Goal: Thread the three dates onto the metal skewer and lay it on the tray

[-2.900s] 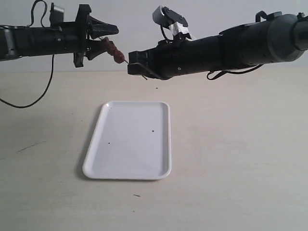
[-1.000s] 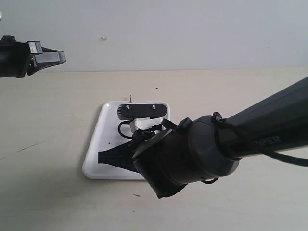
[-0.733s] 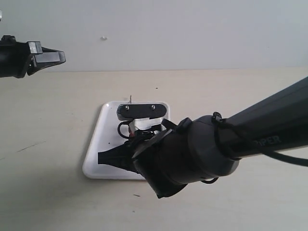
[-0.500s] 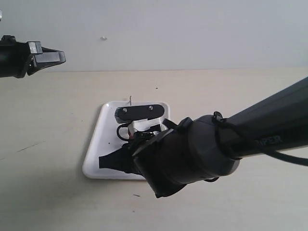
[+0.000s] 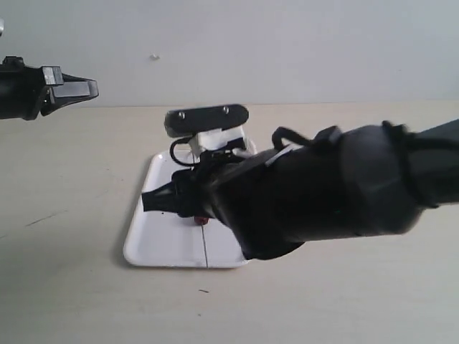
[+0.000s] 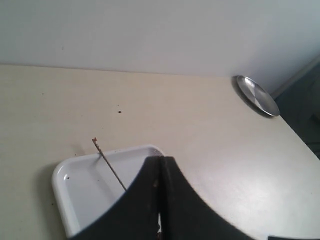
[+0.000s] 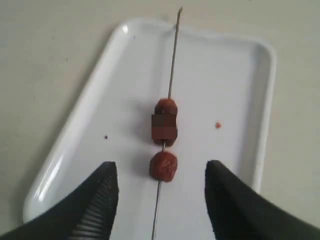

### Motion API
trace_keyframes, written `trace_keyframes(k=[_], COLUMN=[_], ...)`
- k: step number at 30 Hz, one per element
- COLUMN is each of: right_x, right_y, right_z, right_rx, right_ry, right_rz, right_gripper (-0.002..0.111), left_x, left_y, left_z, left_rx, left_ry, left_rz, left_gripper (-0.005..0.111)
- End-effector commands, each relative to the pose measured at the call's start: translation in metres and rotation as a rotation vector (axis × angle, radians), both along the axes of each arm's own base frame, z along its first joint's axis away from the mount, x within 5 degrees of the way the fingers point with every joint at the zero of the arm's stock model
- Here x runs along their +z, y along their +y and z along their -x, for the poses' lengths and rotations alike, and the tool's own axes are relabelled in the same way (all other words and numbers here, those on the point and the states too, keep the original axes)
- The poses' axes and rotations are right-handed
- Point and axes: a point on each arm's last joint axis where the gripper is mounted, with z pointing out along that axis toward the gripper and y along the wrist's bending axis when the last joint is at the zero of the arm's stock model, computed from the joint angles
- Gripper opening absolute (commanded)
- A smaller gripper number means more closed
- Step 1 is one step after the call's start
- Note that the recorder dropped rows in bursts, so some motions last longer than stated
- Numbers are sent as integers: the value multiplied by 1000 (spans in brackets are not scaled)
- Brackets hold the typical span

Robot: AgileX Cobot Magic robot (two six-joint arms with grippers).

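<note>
On your left, the left tool (image 5: 72, 87) hangs high over the pale bench (image 5: 64, 287), well away from the work. Its jaws are pressed together with nothing in them. I think it waits there so it does not bump anything.

In the middle sits the flat white plastic tray (image 5: 154, 240). The thin grey metal skewer (image 7: 173, 55) lies along it, with one tip poking just over the rim. The three small wrinkled red-brown dates (image 7: 164, 140) are on the skewer, near the tray's middle. Two touch and one sits just apart.

On your right, the right tool (image 7: 160, 172) hangs right above the dates. Its jaws stand wide apart, one on each side, touching nothing. To me the job looks done, so you only need to lift straight up and clear.
</note>
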Motion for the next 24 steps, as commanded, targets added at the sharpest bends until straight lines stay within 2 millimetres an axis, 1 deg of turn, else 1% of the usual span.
trace_keyframes(k=[1,3,6,8,9,13,16,18,20,22,24], right_x=[45,60,78,88,94,107,115,118,117,115,112], right_y=[-23,-38,-64,-83,-91,-121,-140,-153,-162,-168,-169], right_z=[11,18,32,45,51,77,94,106,117,130,144], right_rx=[-17,-38,-76,-114,-118,-97,-96,-85,-39,26,136], right_ry=[-126,-170,-222,-250,-264,-367,-459,-523,-576,-627,-674], right_rz=[68,118,191,205,202,196,149,122,98,26,-41], right_gripper=[42,30,2,0,0,0,0,0,0,0,0], left_x=[14,22,37,45,47,57,63,65,63,61,57], left_y=[0,3,9,15,19,31,34,35,35,36,37], left_z=[11,19,35,49,56,94,128,153,176,198,221], left_rx=[1,28,107,194,240,386,446,480,507,544,587], left_ry=[-67,-98,-149,-164,-162,-187,-229,-259,-293,-325,-365], left_rz=[-30,-72,-163,-229,-263,-353,-374,-373,-374,-360,-350], left_gripper=[0,0,0,0,0,0,0,0,0,0,0])
